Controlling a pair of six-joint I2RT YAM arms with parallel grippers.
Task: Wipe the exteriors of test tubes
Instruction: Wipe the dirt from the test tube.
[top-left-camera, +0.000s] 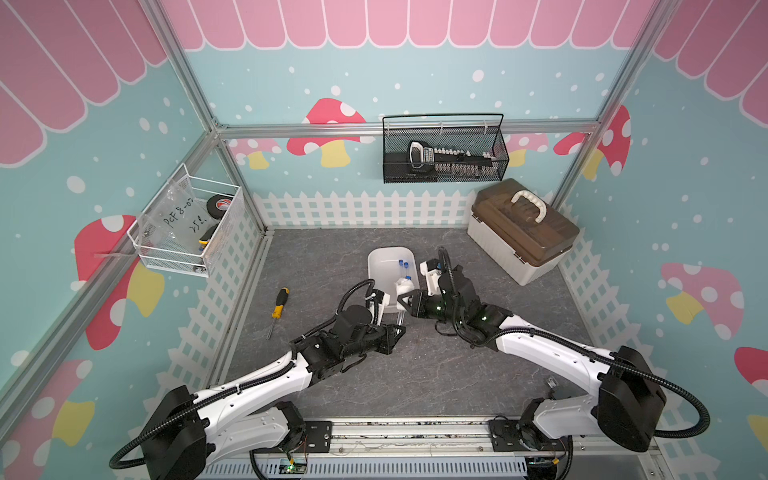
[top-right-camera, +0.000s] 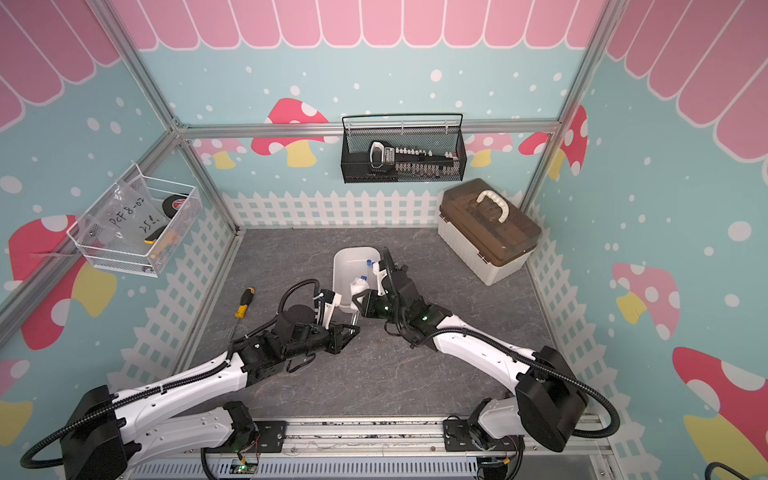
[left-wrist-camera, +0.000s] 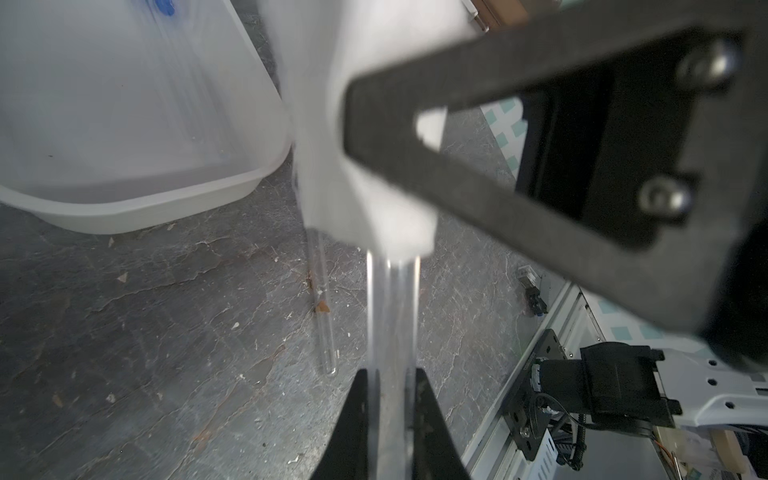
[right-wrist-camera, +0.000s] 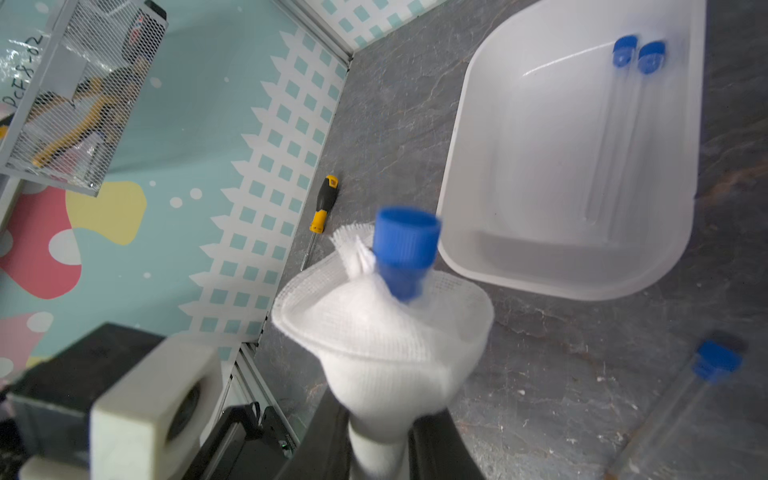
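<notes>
My left gripper (left-wrist-camera: 392, 374) is shut on the bottom end of a clear test tube (left-wrist-camera: 392, 316). Higher up that tube, a white gauze cloth (right-wrist-camera: 382, 345) is wrapped around it, and my right gripper (right-wrist-camera: 380, 419) is shut on the cloth. The tube's blue cap (right-wrist-camera: 405, 241) sticks out above the cloth. In both top views the two grippers meet beside the near end of the white tray (top-left-camera: 382, 257), the left gripper (top-left-camera: 397, 328) lower than the right gripper (top-left-camera: 401, 297). Two capped tubes (right-wrist-camera: 623, 124) lie in the tray. Another tube (right-wrist-camera: 681, 411) lies on the table beside it.
A yellow-and-black screwdriver (top-left-camera: 277, 307) lies on the grey table to the left. A brown-lidded toolbox (top-left-camera: 523, 232) stands at the back right. A black mesh basket (top-left-camera: 444, 149) hangs on the back wall and a white wire basket (top-left-camera: 187, 224) on the left wall.
</notes>
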